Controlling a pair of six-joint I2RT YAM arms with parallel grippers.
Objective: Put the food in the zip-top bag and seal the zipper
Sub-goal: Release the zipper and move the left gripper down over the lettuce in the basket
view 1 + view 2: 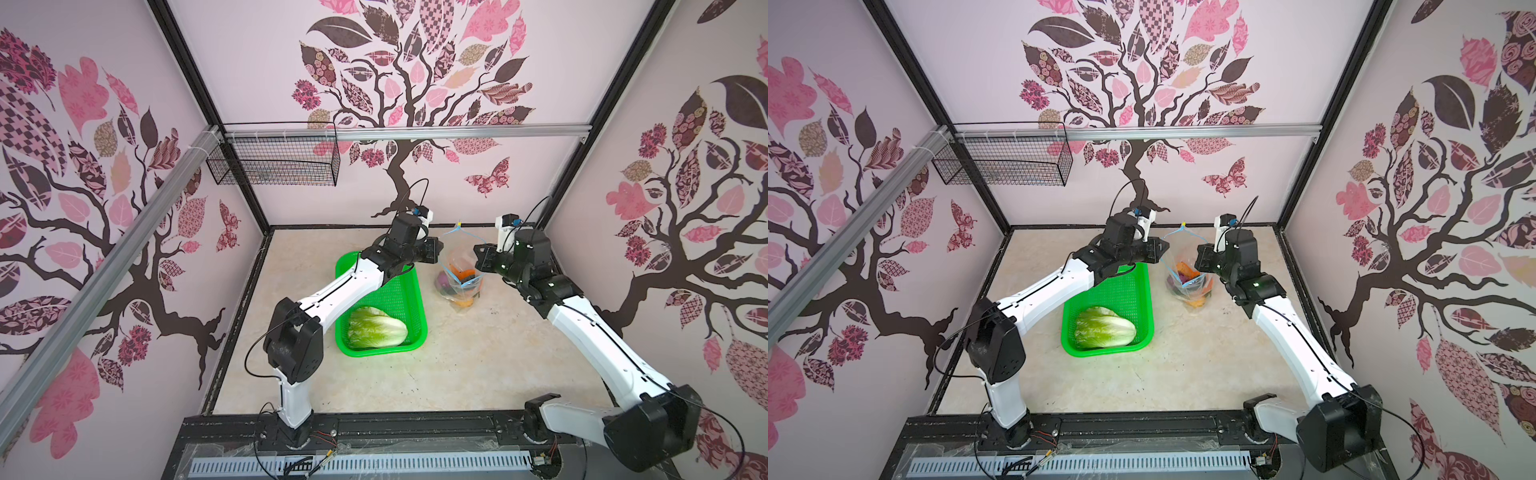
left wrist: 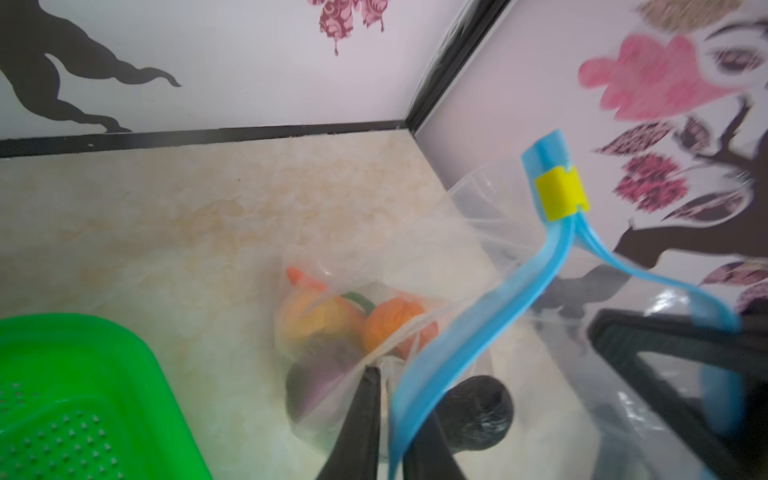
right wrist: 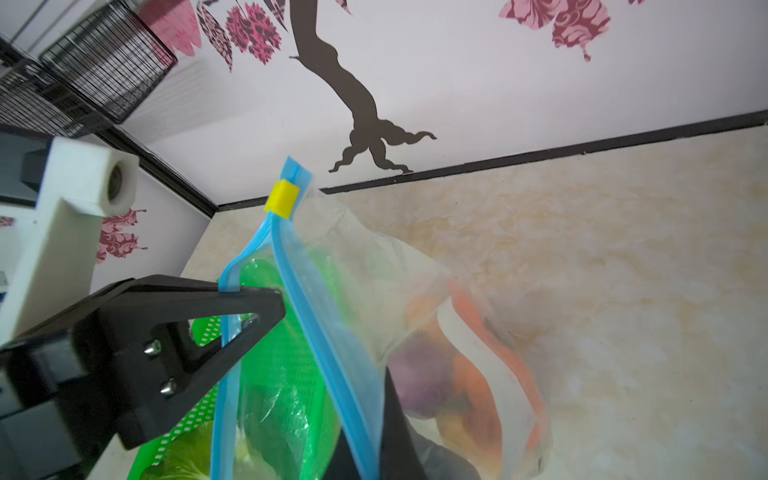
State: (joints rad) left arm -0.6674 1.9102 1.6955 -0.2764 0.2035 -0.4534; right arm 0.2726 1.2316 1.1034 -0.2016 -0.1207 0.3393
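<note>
The clear zip-top bag (image 1: 459,266) (image 1: 1187,274) stands upright between my two grippers, its mouth spread. Its blue zipper (image 2: 478,332) carries a yellow tab (image 2: 561,193) (image 3: 282,201) at the far end. Inside lie a pumpkin (image 2: 390,324), a carrot (image 3: 490,332), a purple onion (image 3: 419,374) and a dark piece (image 2: 478,411). The cabbage (image 1: 376,328) (image 1: 1104,328) lies in the green basket (image 1: 422,316). My left gripper (image 1: 438,253) (image 2: 392,395) is open a little, the near rim strip loose between its fingers. My right gripper (image 1: 478,253) (image 3: 370,424) is shut on the opposite rim.
The green basket (image 1: 1148,307) sits just left of the bag, under my left forearm. A black wire basket (image 1: 274,164) hangs on the back wall at the left. The back wall is close behind the bag.
</note>
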